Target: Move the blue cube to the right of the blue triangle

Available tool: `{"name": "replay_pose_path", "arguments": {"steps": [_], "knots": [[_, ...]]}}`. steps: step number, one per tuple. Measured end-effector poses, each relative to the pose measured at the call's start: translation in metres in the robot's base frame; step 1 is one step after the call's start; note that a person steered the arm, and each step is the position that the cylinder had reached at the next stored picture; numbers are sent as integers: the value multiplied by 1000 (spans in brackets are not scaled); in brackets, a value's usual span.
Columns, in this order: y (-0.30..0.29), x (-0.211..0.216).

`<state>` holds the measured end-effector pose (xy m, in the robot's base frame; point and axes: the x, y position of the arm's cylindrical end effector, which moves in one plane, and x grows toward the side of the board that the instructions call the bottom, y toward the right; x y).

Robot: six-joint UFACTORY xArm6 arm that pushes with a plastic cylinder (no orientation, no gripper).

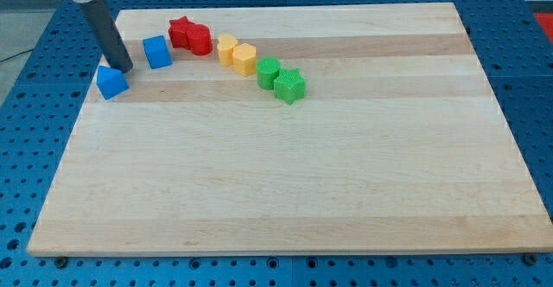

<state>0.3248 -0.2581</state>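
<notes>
Tip (126, 67) touching blue triangle (111, 82), blue cube (157, 52) just right

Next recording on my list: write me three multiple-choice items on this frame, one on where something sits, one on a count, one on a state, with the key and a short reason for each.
1. Where is the blue cube relative to the blue triangle?
A. up and to the view's right
B. straight below it
C. far off at the view's bottom right

2. How many blocks lie on the wooden board?
A. six
B. eight
C. ten

3. What is my tip doing?
A. pressing on a green block
B. resting in the middle of the board
C. standing close to the blue triangle's upper right, between the two blue blocks

Key: 1 A, the cube lies higher and further to the view's right. 2 B, two each of blue, red, yellow and green. 3 C, the rod ends right by the triangle.
</notes>
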Motion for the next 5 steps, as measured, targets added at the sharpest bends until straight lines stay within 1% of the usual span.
{"name": "replay_pose_path", "arguments": {"steps": [1,2,3,5], "knots": [[0,-41],[17,-63],[42,-53],[43,-16]]}}
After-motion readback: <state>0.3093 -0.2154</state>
